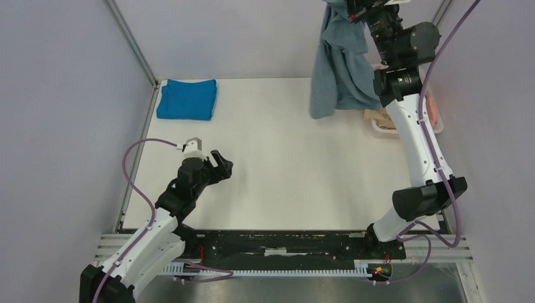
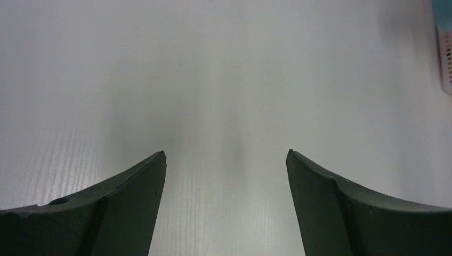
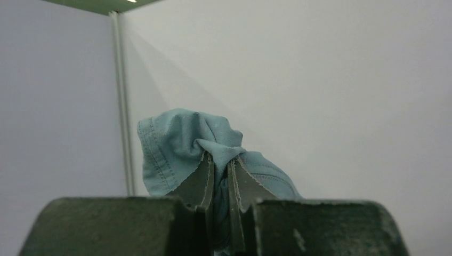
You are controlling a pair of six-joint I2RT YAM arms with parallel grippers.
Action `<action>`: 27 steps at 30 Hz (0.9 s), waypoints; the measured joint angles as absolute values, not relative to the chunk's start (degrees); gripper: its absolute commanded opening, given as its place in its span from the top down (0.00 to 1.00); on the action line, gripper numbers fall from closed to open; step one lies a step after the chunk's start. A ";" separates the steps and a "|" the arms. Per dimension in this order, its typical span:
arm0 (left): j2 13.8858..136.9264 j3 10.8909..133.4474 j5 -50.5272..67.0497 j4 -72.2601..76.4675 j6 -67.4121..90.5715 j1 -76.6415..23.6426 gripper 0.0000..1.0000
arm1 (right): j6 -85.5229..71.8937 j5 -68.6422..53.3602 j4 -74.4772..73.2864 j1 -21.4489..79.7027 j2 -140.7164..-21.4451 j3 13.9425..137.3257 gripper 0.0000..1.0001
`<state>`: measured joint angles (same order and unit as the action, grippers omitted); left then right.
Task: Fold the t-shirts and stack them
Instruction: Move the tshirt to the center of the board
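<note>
My right gripper [image 1: 353, 9] is raised high at the back right, shut on a bunch of the dusty grey-blue t-shirt [image 1: 339, 69], which hangs down over the table's far edge. In the right wrist view the cloth [image 3: 181, 138] is pinched between the two fingers of that gripper [image 3: 220, 160]. A bright blue t-shirt [image 1: 187, 98] lies folded at the back left corner. My left gripper [image 1: 221, 165] hovers low over the white table [image 1: 290, 170] at the near left, open with nothing between its fingers [image 2: 133, 192].
A white tub [image 1: 435, 120] holding tan and salmon-pink cloth stands at the back right, partly behind my right arm; its edge shows in the left wrist view as the tub [image 2: 445, 58]. Metal frame posts and grey walls close in the table's back and sides.
</note>
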<state>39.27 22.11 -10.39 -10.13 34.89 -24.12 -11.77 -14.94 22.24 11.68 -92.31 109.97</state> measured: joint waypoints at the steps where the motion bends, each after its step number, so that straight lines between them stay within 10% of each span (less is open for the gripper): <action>1: 39.27 22.11 -10.39 -10.15 34.89 -24.12 0.11 | -13.15 -16.32 23.38 12.49 -92.40 111.24 1.00; 11: 38.02 22.11 -10.50 -10.61 34.89 -24.12 0.11 | -23.79 -27.00 31.33 20.03 -92.97 113.86 1.00; 18: 31.55 22.70 -13.34 -15.55 37.28 -24.12 0.11 | -26.98 -21.06 33.45 22.46 -79.75 78.41 0.82; 24: 27.79 22.94 -15.00 -20.88 41.78 -24.12 0.11 | -24.29 2.70 26.35 22.15 -71.09 47.44 0.13; 27: 28.01 22.98 -14.92 -23.05 43.40 -24.12 0.11 | -22.87 11.53 18.87 21.91 -69.45 40.64 0.02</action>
